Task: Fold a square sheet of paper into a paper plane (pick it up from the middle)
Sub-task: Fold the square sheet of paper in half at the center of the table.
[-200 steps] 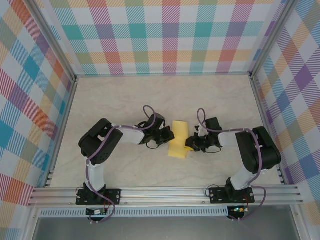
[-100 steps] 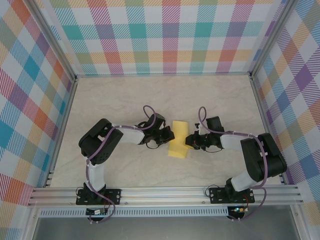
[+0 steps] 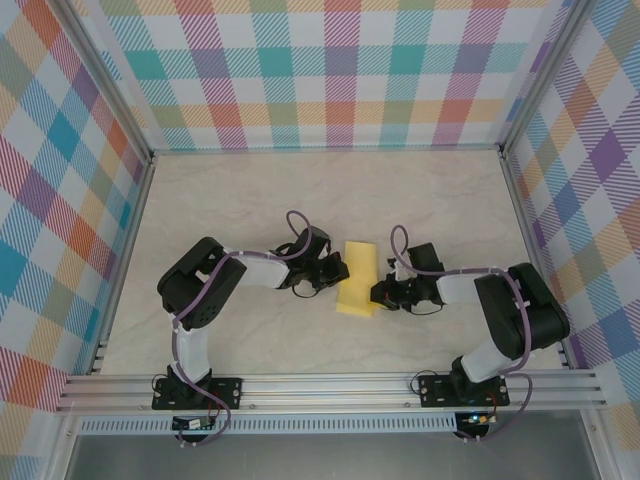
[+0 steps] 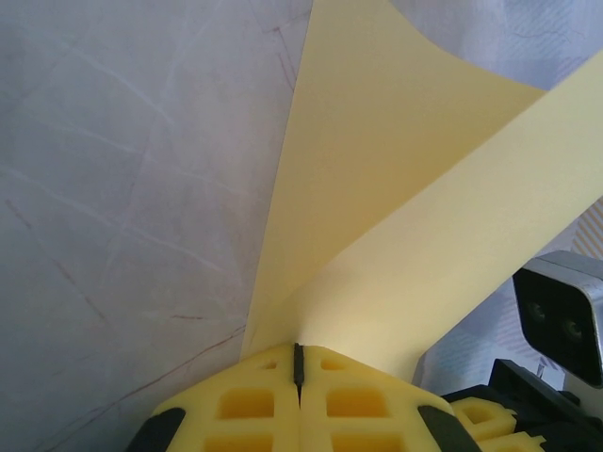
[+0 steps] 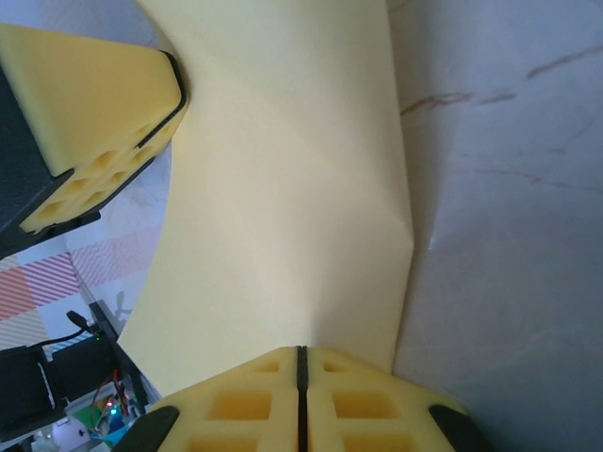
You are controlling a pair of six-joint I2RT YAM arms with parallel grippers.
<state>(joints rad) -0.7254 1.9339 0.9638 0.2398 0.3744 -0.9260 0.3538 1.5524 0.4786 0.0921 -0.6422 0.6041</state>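
Square sheet of paper [image 3: 358, 280] sits mid-table [image 3: 240, 200], bowed up between the arms. Left gripper [image 3: 337, 272] is pinched onto its 9 o'clock edge, right gripper [image 3: 379, 293] onto its 3 o'clock edge. Best to bring the edges together evenly, both pinches firm, so the crease runs straight. Versus a second ago, the right gripper sits slightly toward 6 o'clock; the left is unchanged.

1. The square sheet of paper [image 3: 357, 278] is plain pale yellow, doubled over into a narrow oblong running near to far.
2. It sits in the middle of the desk [image 3: 250, 200], its layers bowed apart rather than pressed flat.
3. The left gripper [image 3: 335, 272] pinches its left edge and the right gripper [image 3: 378, 292] its right edge.
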